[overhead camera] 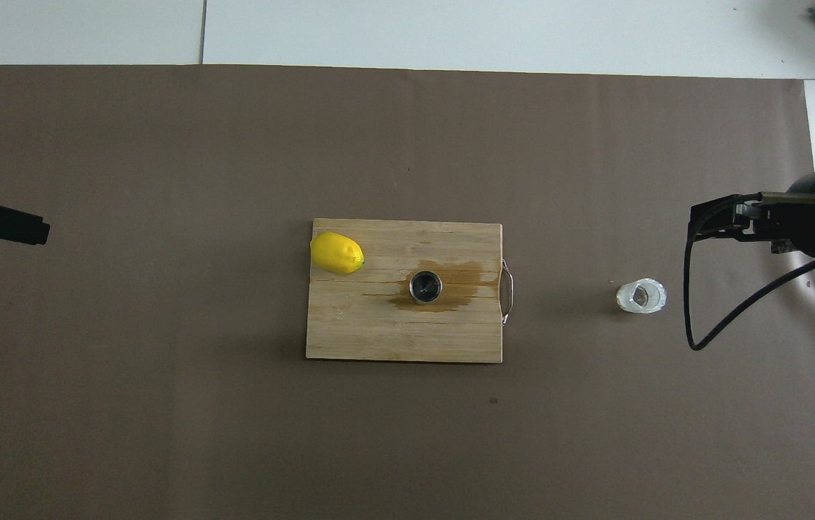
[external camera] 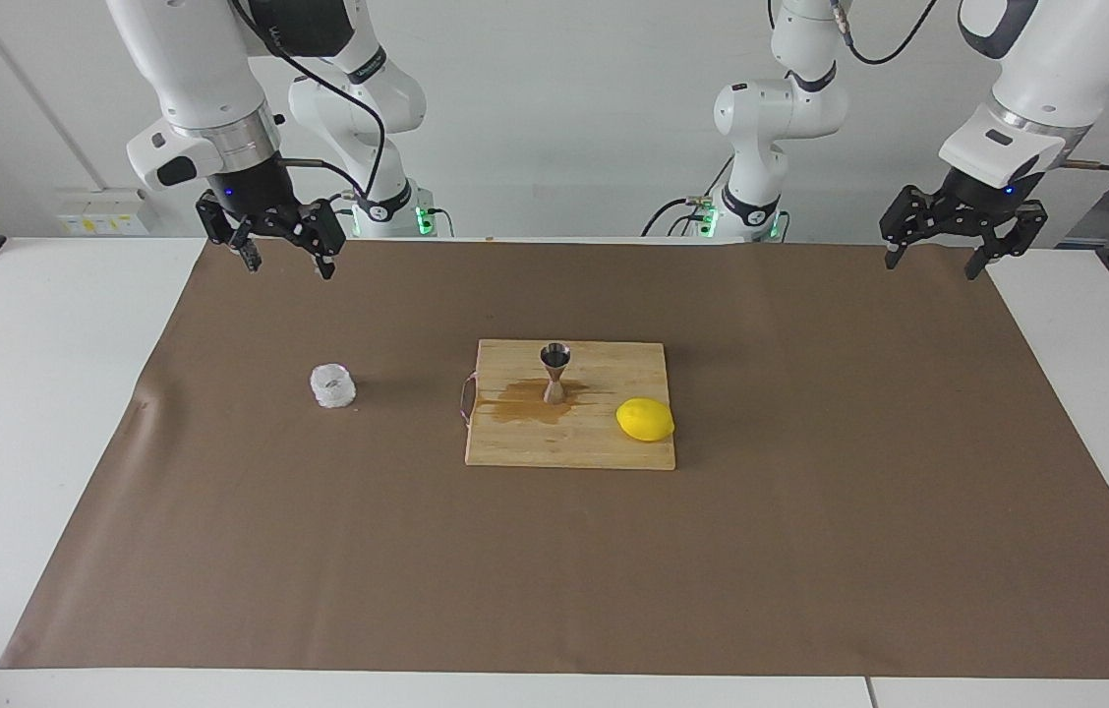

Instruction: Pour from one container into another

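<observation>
The container, a squat clear textured glass cup [external camera: 331, 385] [overhead camera: 641, 296], stands upright on the brown mat toward the right arm's end, with nothing touching it. The other container, a steel hourglass jigger [external camera: 554, 372] [overhead camera: 425, 287], stands upright on the wooden board [external camera: 564, 442] [overhead camera: 378, 332] in a brown puddle [external camera: 515, 405] [overhead camera: 467, 276]. My right gripper [external camera: 289, 265] [overhead camera: 700, 224] hangs open and empty high over the mat, well clear of the cup. My left gripper [external camera: 932, 264] [overhead camera: 32, 230] waits open and empty over the mat's edge at the left arm's end.
A yellow lemon [external camera: 645, 420] [overhead camera: 337, 253] lies on the board's corner toward the left arm's end. A metal handle [external camera: 464, 401] [overhead camera: 507, 292] sticks out of the board's edge facing the cup. The right arm's black cable [overhead camera: 689, 303] loops above the mat beside the cup.
</observation>
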{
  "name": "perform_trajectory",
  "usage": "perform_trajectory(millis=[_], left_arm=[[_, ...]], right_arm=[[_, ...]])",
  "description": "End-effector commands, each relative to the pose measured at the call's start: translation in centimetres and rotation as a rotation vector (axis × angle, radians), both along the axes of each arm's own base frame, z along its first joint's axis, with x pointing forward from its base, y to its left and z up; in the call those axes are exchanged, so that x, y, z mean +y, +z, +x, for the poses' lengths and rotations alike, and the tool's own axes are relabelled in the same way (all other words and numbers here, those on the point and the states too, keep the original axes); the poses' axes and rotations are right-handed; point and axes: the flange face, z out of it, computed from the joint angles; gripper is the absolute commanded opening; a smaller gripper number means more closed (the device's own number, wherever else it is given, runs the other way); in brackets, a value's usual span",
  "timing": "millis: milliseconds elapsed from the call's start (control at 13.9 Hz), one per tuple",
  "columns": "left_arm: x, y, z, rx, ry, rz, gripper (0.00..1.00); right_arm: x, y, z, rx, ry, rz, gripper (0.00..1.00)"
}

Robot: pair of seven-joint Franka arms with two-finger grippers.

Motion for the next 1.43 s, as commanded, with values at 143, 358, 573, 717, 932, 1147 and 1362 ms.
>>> perform_trajectory(millis=[143,358,573,717,932,1147,1362], left_arm=[[-0.1,0.3,-0.2,-0.016,-0.009,0.010,1.00],[0.0,0.5,-0.3,-0.019,-0.006,0.008,1.00],[-0.1,0.6,-0.2,-0.023,0.002,-0.005,1.00],[0.0,0.7,-0.2,-0.025,0.005,-0.016,1.00],[0.4,1.8,-0.4,-0.034,0.013,-0.024,1.00],[0.2,1.7,-0.6,-0.017,0.031,-0.024,1.00],[-0.3,1.6,-0.6,-0.013,0.025,-0.023,1.00]], right_arm=[[0.1,0.1,-0.1,0.017,-0.005,-0.011,1.00],[-0.4,0.1,0.0,0.016,-0.010,-0.011,1.00],[-0.5,0.2,0.0,0.014,-0.019,-0.014,1.00],[-1.0,0.3,0.0,0.017,-0.022,-0.017,1.00],[-2.9,-0.1,0.0,0.045,-0.053,-0.016,1.00],[-3.1,0.0,-0.1,0.048,-0.056,-0.017,1.00],[-2.9,-0.1,-0.5,0.074,-0.052,-0.023,1.00]])
